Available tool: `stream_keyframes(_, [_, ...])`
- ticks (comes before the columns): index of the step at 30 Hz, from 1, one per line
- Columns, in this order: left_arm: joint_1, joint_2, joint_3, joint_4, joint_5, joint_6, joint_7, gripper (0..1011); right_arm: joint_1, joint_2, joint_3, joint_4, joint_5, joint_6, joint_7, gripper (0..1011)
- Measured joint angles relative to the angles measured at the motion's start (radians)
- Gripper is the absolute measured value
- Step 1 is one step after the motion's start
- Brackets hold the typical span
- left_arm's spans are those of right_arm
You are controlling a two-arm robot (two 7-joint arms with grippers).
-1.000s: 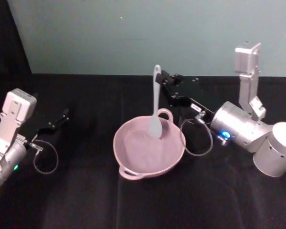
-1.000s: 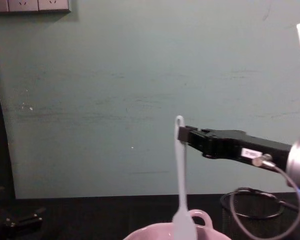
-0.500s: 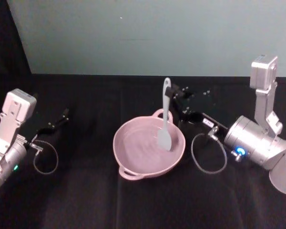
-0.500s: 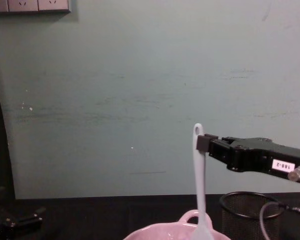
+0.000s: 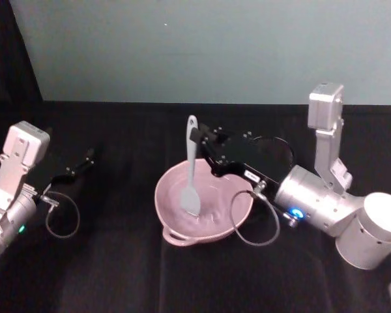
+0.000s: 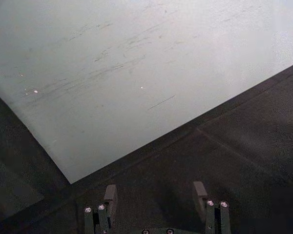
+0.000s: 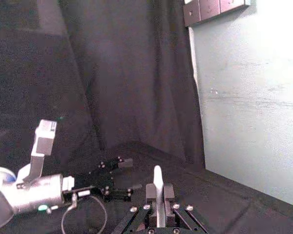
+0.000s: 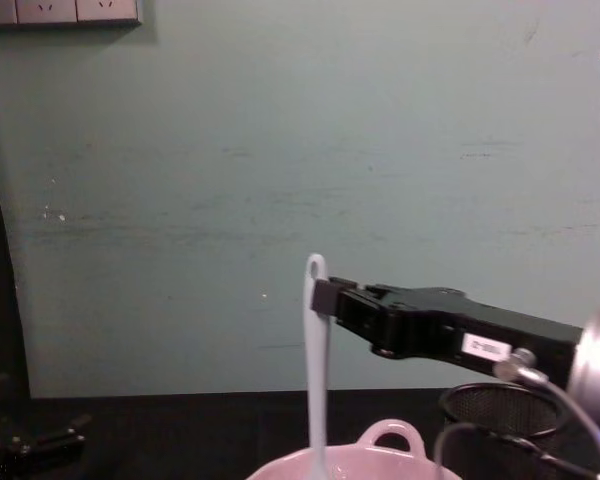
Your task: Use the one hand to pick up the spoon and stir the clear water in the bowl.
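Black table (image 5: 104, 261), teal wall (image 5: 215, 45); right tool (image 5: 196, 137) holds spoon (image 5: 191, 168), seemingly in bowl (image 5: 161, 207).

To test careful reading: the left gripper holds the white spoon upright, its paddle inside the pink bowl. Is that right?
No: the right gripper holds the white spoon upright, its paddle inside the pink bowl, as the head view shows; the left gripper sits parked apart.
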Motion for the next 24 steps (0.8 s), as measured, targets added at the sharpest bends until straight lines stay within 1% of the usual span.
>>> stream_keyframes(1, [0.0,0.0,0.0,0.0,0.0,0.0,0.0,1011,0.013,-0.012,-0.005,0.017,0.005,0.0,0.003,96])
stream_keyframes(5, [0.0,0.0,0.0,0.0,0.0,0.0,0.0,1011,0.042,-0.04,-0.007,0.065,0.028,0.003,0.01,96])
stream_keyframes(8, [0.0,0.0,0.0,0.0,0.0,0.0,0.0,1011,0.079,-0.07,-0.002,0.136,0.051,0.002,0.014,96])
stream_keyframes(12, [0.0,0.0,0.0,0.0,0.0,0.0,0.0,1011,0.107,-0.083,0.006,0.186,0.057,-0.004,0.01,96])
stream_keyframes(15, [0.0,0.0,0.0,0.0,0.0,0.0,0.0,1011,0.122,-0.085,0.015,0.21,0.057,-0.009,0.001,95])
stream_keyframes(19, [0.0,0.0,0.0,0.0,0.0,0.0,0.0,1011,0.125,-0.079,0.027,0.217,0.058,-0.011,-0.007,96])
stream_keyframes(21, [0.0,0.0,0.0,0.0,0.0,0.0,0.0,1011,0.12,-0.067,0.037,0.212,0.057,-0.012,-0.016,96])
stream_keyframes(23, [0.0,0.0,0.0,0.0,0.0,0.0,0.0,1011,0.102,-0.046,0.047,0.186,0.047,-0.011,-0.03,96])
stream_keyframes(24, [0.0,0.0,0.0,0.0,0.0,0.0,0.0,1011,0.102,-0.046,0.047,0.186,0.047,-0.011,-0.03,96])
